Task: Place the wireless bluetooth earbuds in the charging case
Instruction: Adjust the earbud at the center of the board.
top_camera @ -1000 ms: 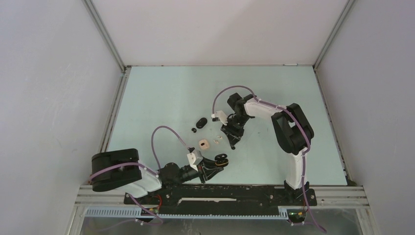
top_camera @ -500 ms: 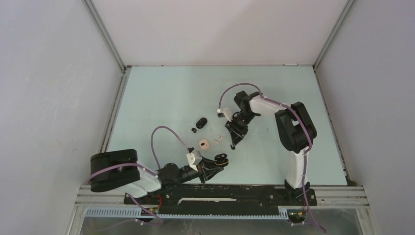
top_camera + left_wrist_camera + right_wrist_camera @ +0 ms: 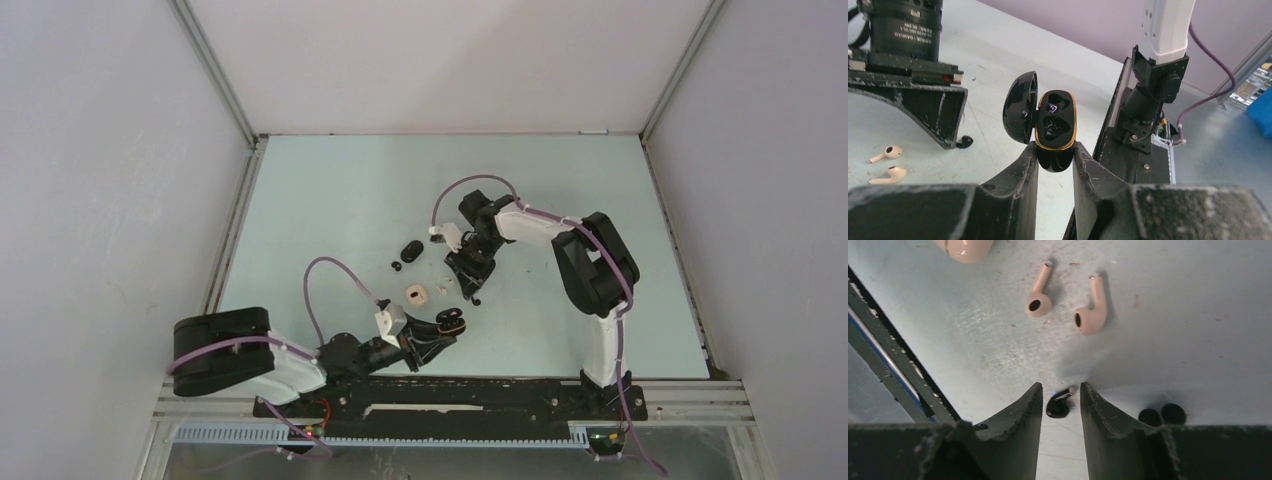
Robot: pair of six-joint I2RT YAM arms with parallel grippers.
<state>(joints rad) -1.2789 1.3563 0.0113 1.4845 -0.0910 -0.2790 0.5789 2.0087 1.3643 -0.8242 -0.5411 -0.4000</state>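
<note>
Left gripper [image 3: 1054, 149] clamped on black case [image 3: 1055, 117], lid open. My right gripper [image 3: 1061, 388] apart, straddling black earbud [image 3: 1058, 406] lying on tabletop [image 3: 1188, 340]; two cream earbuds [image 3: 1091, 315] just beyond, near cream case [image 3: 965, 246].

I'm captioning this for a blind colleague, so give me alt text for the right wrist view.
A small black earbud lies on the pale table between the open jaws of the right gripper, seen from above. Beyond it two cream earbuds with stems lie side by side, and the edge of a cream case shows at top left.
</note>
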